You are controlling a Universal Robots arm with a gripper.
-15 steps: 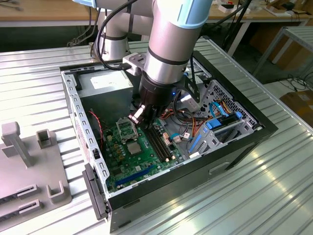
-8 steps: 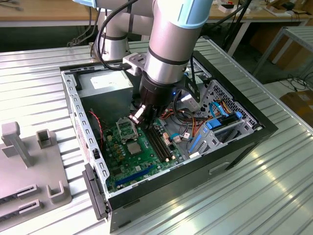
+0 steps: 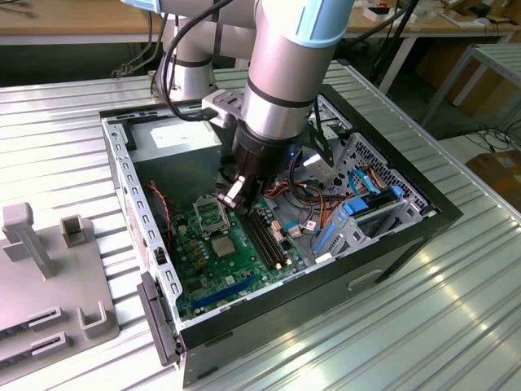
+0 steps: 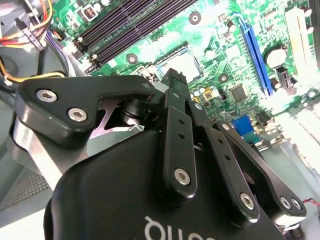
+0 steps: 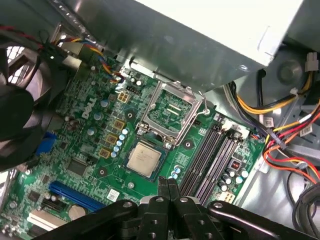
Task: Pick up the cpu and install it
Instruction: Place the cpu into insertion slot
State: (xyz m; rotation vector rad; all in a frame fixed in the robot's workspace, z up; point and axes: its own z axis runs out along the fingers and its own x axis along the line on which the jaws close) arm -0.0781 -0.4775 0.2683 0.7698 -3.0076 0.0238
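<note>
In the exterior view, the silver arm slanted down from top centre, its gripper at mid-frame, fingertips pressed together.

I've got the gripper hanging in the open computer case over the green motherboard. The cpu lies at the gripper's six o'clock.

Clear above cpu — socket frame beside

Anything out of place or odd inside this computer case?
The small square silvery-grey cpu lies uncovered on the green motherboard beside the dull metal socket frame, which is swung open. Nothing looks spilled or damaged.
</note>
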